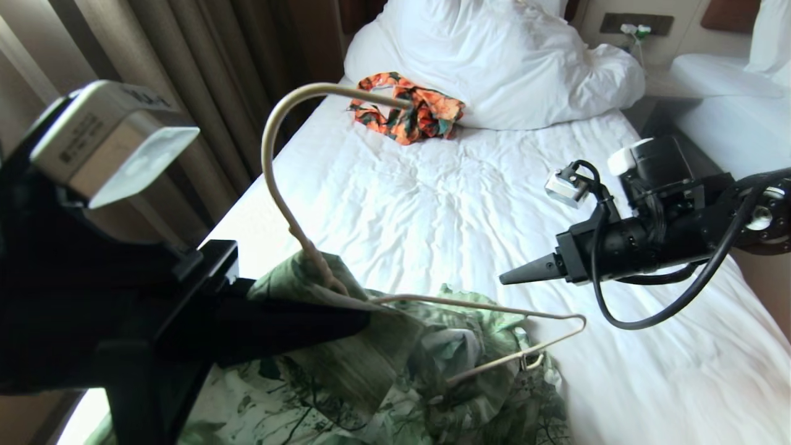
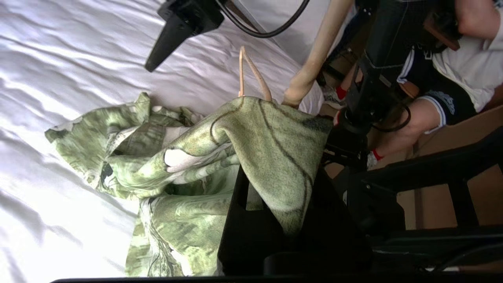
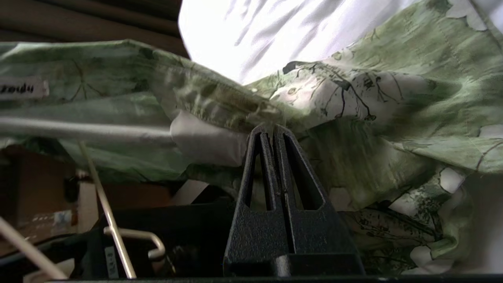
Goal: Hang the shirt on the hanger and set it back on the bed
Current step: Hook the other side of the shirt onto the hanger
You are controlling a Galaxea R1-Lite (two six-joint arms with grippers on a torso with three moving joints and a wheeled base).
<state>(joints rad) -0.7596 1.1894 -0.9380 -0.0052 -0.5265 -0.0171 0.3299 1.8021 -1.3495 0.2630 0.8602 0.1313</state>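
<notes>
Your left gripper (image 1: 364, 321) is clamped on the shirt (image 1: 395, 377) at the near left edge of the bed (image 1: 445, 204), pinching green fabric right where the hanger (image 1: 290, 204) neck meets its shoulder bar. The hook curves up over the sheet, and the hanger's right tip pokes out bare beyond the cloth, toward the middle of the mattress. The rest of the shirt lies bunched on the sheet below. Your right gripper (image 1: 510, 277) hangs above the bed with its jaws pressed together and nothing between them, tip aimed past that bare hanger end, near it but apart. You have open white sheet between the shirt and the orange garment (image 1: 408, 114) lying against the duvet (image 1: 513, 62) far up the bed.
</notes>
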